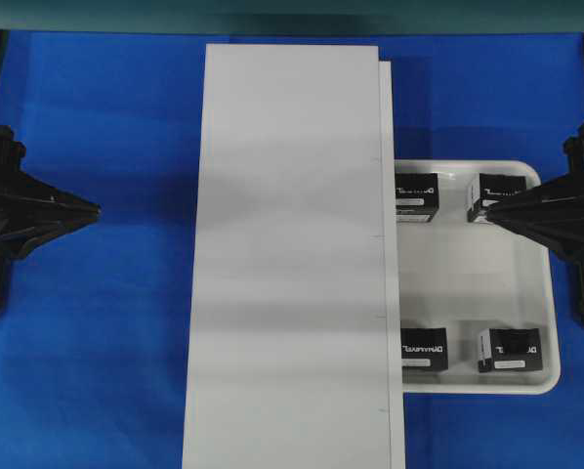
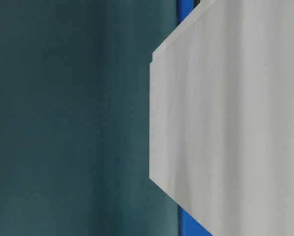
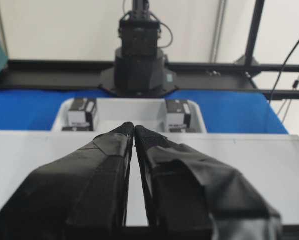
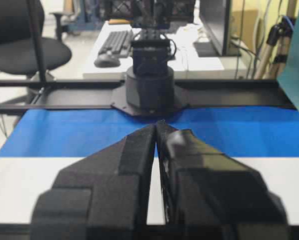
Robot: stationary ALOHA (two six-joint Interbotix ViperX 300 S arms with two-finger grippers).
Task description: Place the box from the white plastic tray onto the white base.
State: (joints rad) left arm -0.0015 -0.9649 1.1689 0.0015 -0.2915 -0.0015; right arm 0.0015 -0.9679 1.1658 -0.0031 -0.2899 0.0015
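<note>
Both arms parked at the table edges, nothing held. Left gripper (image 3: 134,129): jaws slightly open, empty. Right gripper (image 4: 156,126): same, jaws slightly open, empty. Looks like the start pose; no box picked yet.

White base (image 1: 292,254) lies between the two grippers, long axis across their line of sight, so either arm must reach over it or stay on its own side. White plastic tray (image 1: 478,303) sits on the right gripper's side, tucked against the base's edge, partly under it by the look.

Four boxes, one per tray corner. Nearest: box (image 1: 502,195), just below and in front of the right fingertips. My read: right arm takes it, short hop across to the base. Blue table cover (image 1: 106,322) bare around the left gripper. Only obstacle I'd flag: the tray rim, when lifting.
</note>
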